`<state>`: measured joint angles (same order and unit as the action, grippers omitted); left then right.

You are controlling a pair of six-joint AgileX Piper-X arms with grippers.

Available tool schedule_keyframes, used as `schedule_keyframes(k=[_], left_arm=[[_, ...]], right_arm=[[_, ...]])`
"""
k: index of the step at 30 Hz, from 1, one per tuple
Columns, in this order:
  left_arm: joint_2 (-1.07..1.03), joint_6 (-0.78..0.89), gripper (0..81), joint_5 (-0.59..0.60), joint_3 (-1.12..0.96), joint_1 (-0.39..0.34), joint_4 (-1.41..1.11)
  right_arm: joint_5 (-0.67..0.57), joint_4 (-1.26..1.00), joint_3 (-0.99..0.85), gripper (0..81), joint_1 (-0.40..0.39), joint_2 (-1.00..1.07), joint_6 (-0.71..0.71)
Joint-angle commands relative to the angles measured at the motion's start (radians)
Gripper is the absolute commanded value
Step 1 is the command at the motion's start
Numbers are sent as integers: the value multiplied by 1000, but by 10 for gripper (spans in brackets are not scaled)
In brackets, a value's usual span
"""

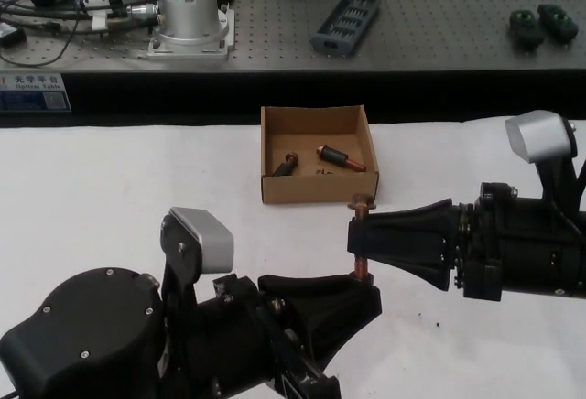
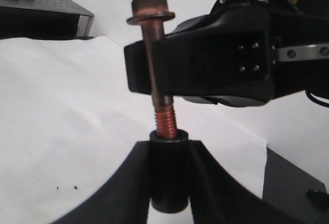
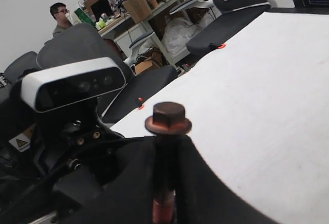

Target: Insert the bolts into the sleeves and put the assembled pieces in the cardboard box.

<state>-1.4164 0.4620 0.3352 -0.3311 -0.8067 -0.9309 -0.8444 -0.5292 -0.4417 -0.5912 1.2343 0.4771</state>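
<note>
Bolt point(image 2: 152, 54), upright, clamped in right gripper point(image 3: 164, 183), threaded tip at mouth of sleeve point(image 2: 168, 175) clamped in left gripper point(image 1: 364, 282), cardboard box point(image 1: 316, 188) at twelve o'clock beyond; risk: slight tilt or offset jams threads on the sleeve's rim.

Bolt point(image 2: 152, 64) over sleeve point(image 2: 168, 175), before box point(image 1: 311, 188)

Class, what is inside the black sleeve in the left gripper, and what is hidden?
The threaded tip of the copper bolt enters the top of the sleeve; the right gripper holds the shank. The sleeve's wall hides how deep the tip goes.
</note>
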Motion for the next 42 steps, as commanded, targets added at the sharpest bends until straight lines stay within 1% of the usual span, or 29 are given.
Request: schedule_keyframes(k=[1, 8, 11, 13, 14, 15, 16, 19, 20, 21, 24, 28, 30, 32, 34, 36, 38, 42], left_arm=[[6, 62, 6, -32, -9, 0, -44], [6, 67, 6, -35, -9, 0, -44], [6, 87, 6, -35, -9, 16, -44], [6, 105, 6, -38, -9, 32, -52], [6, 108, 6, -36, -9, 42, -59], [6, 108, 6, -34, -9, 49, -62], [6, 108, 6, -34, -9, 58, -70], [6, 108, 6, -25, -9, 71, -70], [6, 108, 6, -12, -9, 71, -67], [6, 108, 6, -5, -9, 70, -67], [6, 108, 6, 17, -9, 70, -67], [6, 92, 6, -25, -30, 82, -59], [6, 45, 6, -23, -71, 115, 0], [4, -35, 6, 9, -137, 148, 126], [-17, -164, 6, 69, -237, 192, 279], [-64, -287, 6, 97, -317, 224, 378], [-126, -342, 6, 97, -393, 259, 435], [-282, -366, 6, 150, -562, 331, 467]], right_arm=[[-62, 7, 7, 43, -2, -1, -7], [-77, 7, 7, 43, 4, -1, -29], [-116, 15, 7, 43, 24, -1, -27], [-136, 17, 7, 12, 41, -1, -21], [-139, 20, 7, 24, 48, -1, -21], [-136, 25, 7, 66, 53, -6, -21], [-129, 35, 7, 131, 60, -12, -21], [-82, 65, 7, 355, 68, -37, 18], [-73, 72, 7, 406, 68, -45, 27], [-71, 74, 7, 419, 68, -53, 37], [-70, 74, 7, 373, 68, -70, 51], [-59, 95, 7, 314, 76, -83, 54], [-24, 156, 7, 303, 83, -83, 47], [-2, 231, 7, 303, 85, -83, 38], [-3, 284, 7, 303, 85, -85, 38], [-6, 309, 7, 303, 74, -97, 23], [5, 336, 7, 296, 63, -117, -19], [9, 489, 19, 190, 42, -187, -115]])
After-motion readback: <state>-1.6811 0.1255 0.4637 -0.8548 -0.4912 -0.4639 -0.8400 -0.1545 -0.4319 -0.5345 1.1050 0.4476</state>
